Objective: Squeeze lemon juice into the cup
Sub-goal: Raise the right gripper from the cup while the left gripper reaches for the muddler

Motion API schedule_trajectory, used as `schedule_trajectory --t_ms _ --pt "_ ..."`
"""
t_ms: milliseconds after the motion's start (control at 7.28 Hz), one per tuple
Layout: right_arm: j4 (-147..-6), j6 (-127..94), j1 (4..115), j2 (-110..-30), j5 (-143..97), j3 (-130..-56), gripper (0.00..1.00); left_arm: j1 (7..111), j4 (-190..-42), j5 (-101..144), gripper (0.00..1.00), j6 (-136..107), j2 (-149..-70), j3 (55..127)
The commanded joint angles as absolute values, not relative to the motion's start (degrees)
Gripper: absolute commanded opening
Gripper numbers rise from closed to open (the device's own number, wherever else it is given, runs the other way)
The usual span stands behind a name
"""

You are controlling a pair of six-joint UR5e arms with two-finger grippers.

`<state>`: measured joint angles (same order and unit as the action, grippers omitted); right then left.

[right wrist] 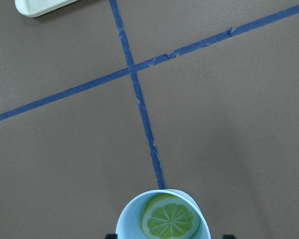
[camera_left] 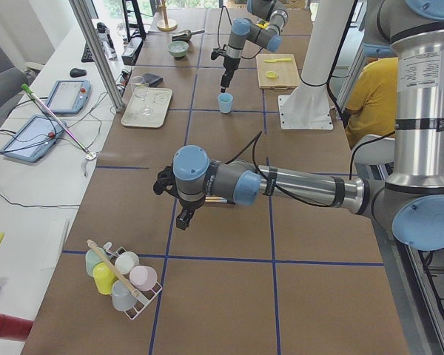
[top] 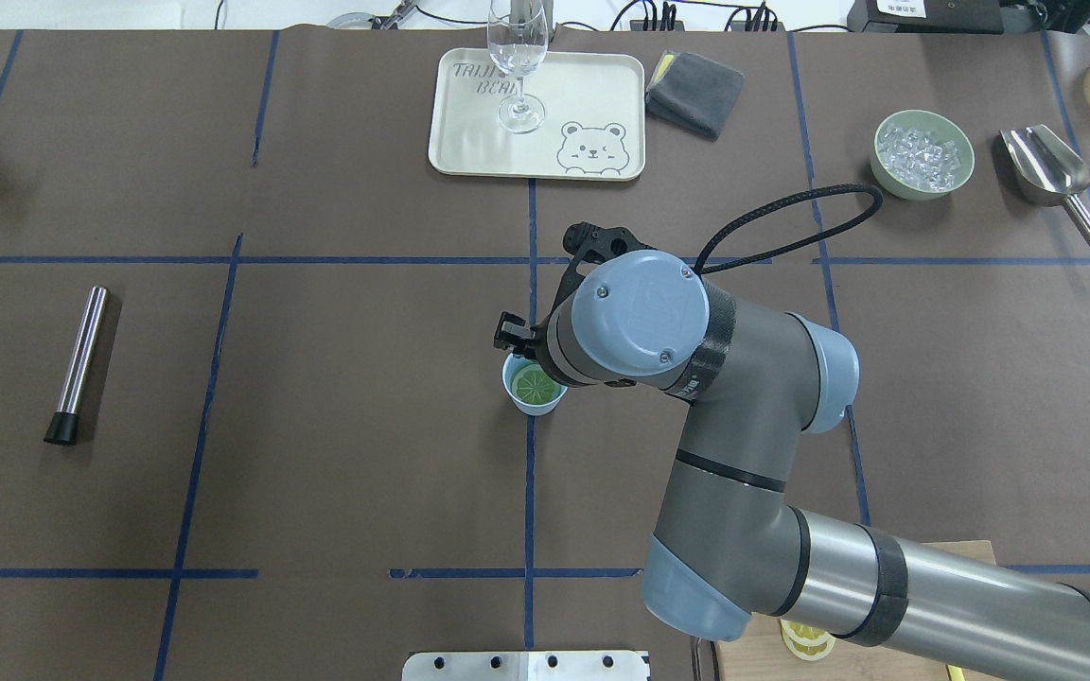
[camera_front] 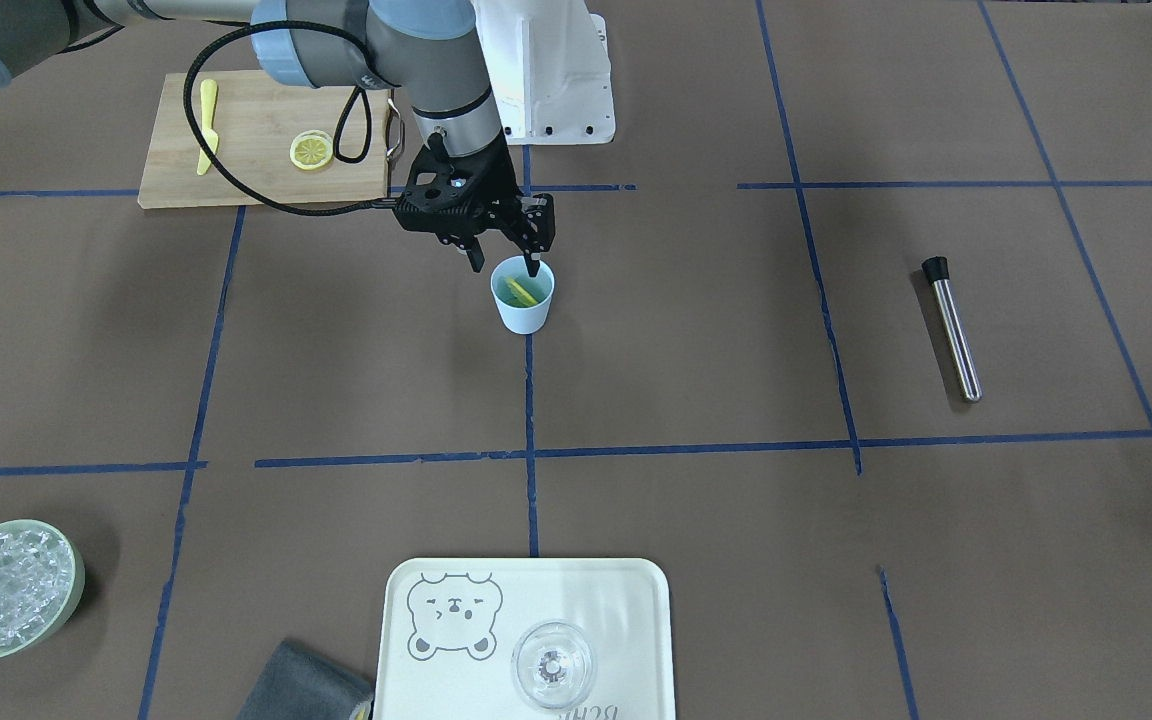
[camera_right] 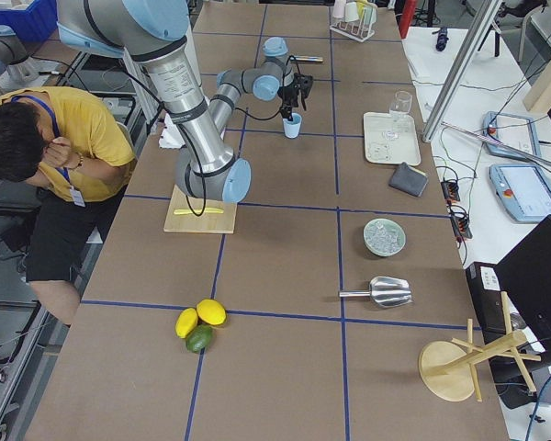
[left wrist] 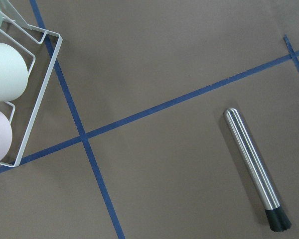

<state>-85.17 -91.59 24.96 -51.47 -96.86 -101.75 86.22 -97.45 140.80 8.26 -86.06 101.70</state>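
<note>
The light-blue cup (camera_front: 523, 303) stands on the table's middle blue line. The lime slice (camera_front: 521, 291) lies inside it, and shows flat in the cup in the right wrist view (right wrist: 170, 219) and the overhead view (top: 537, 384). My right gripper (camera_front: 504, 266) hangs just above the cup's rim, open and empty, one finger (camera_front: 533, 262) over the rim and the other outside it. My left gripper (camera_left: 183, 217) shows only in the exterior left view, above bare table, and it is open.
A cutting board (camera_front: 256, 140) behind the cup holds a lemon slice (camera_front: 311, 150) and a yellow knife (camera_front: 206, 125). A steel rod (camera_front: 954, 330), a tray (camera_front: 626, 600) with a clear glass (camera_front: 554, 665), a bowl of ice (camera_front: 6, 590), a grey cloth (camera_front: 301, 685) and a cup rack (camera_left: 122, 277) stand around.
</note>
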Motion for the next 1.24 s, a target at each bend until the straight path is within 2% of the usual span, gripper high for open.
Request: schedule_trajectory --t_ms 0,275,550,687,962,1100 --pt "-85.1 -91.4 25.0 -51.4 -97.0 -102.0 1.0 86.1 -97.1 140.9 1.0 8.0 -86.0 101.6" --pt "-85.0 -90.4 30.0 -54.8 -104.5 -104.4 1.0 75.8 -103.1 144.7 1.0 -8.9 -87.2 100.9" --pt "-85.1 -78.8 38.7 -65.1 -113.2 -110.7 1.0 66.9 -118.4 136.9 1.0 -30.2 -89.2 98.7" --pt "-85.1 -73.6 42.5 -68.4 -116.6 -111.0 1.0 62.1 -120.7 131.8 1.0 -38.3 -90.5 97.1" --pt "-84.9 -66.1 46.6 -74.5 -120.0 -111.0 1.0 59.4 -120.3 128.8 0.91 -42.0 -95.7 90.0" --pt "-82.7 -65.9 46.9 -76.1 -120.2 -111.0 1.0 57.7 -120.4 127.1 0.89 -41.8 -97.3 87.0"
